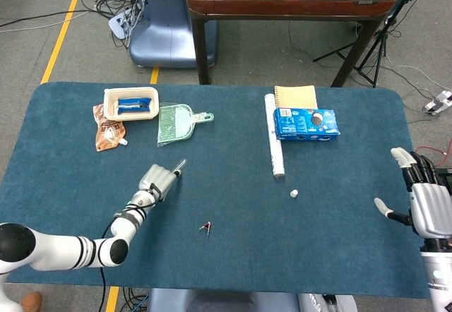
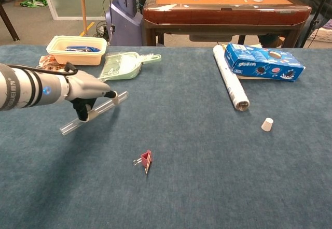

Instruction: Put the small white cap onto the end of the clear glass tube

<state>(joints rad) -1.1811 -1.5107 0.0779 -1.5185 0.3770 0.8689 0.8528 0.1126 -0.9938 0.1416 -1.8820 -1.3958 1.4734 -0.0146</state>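
My left hand (image 2: 85, 91) (image 1: 155, 182) grips the clear glass tube (image 2: 93, 113) near its middle, down at the blue cloth on the left. The tube slants, one end low at the left, the other end (image 1: 181, 163) pointing up and right past the fingers. The small white cap (image 2: 267, 124) (image 1: 294, 193) stands alone on the cloth at the right, far from the tube. My right hand (image 1: 422, 198) hovers open at the table's right edge, fingers spread, holding nothing; the chest view does not show it.
A small red binder clip (image 2: 146, 160) lies in front of the left hand. A white roll (image 2: 231, 86) and a blue snack box (image 2: 262, 61) sit behind the cap. A green dustpan (image 2: 123, 66), a cream tray (image 2: 77, 50) and a snack pouch (image 1: 107, 135) lie at back left.
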